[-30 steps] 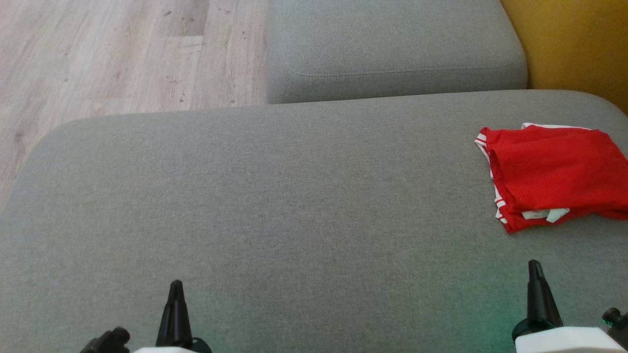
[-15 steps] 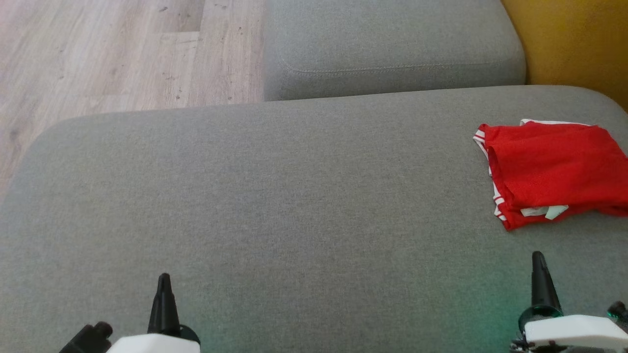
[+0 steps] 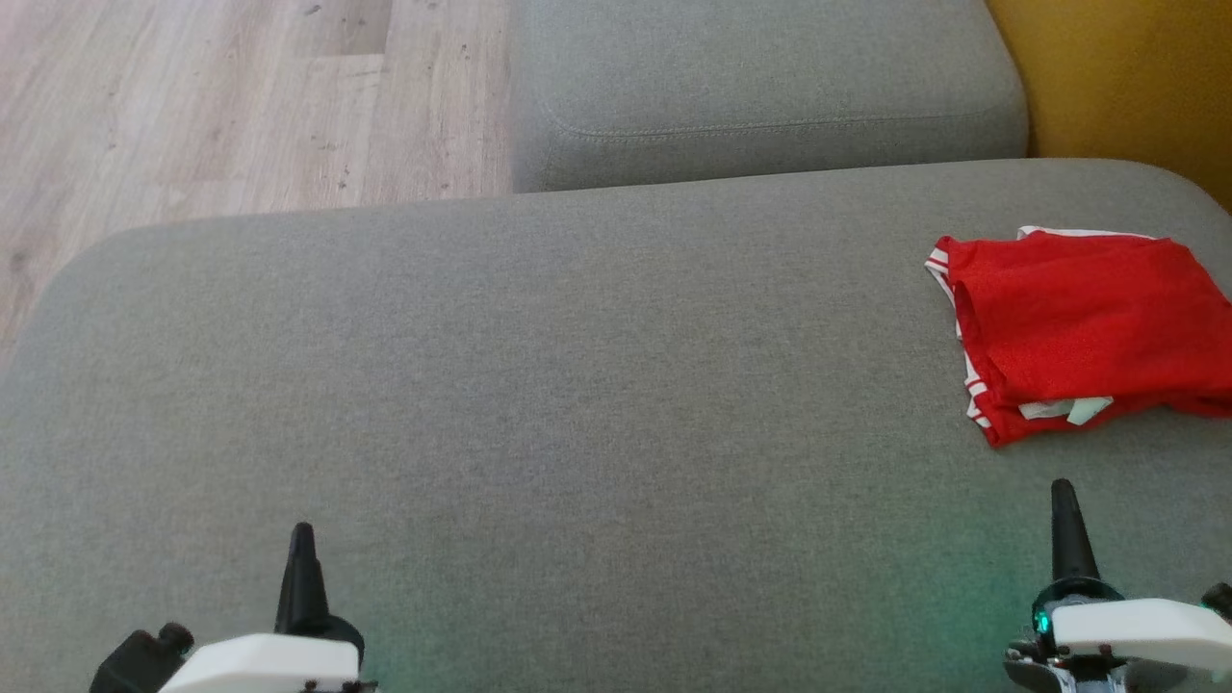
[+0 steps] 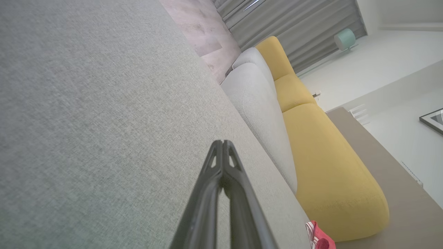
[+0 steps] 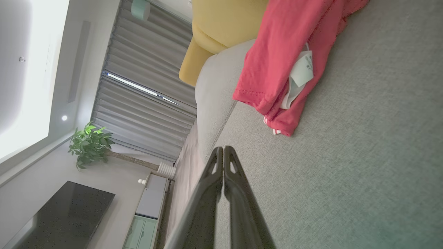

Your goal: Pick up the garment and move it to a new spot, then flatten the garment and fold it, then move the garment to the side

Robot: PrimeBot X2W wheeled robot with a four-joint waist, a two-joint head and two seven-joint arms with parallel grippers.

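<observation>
The folded red garment [image 3: 1078,327] lies at the right edge of the frame on the gray sofa seat [image 3: 577,385], so the left gripper [image 4: 222,142] and right gripper [image 5: 223,148], both pinched closed on nothing, should not bump it.

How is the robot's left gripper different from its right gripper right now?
The left gripper is over bare grey sofa cushion, far from the red garment; the right gripper is close to it. The left gripper sits at the head view's lower left, the right gripper at its lower right. Both are shut and empty.
</observation>
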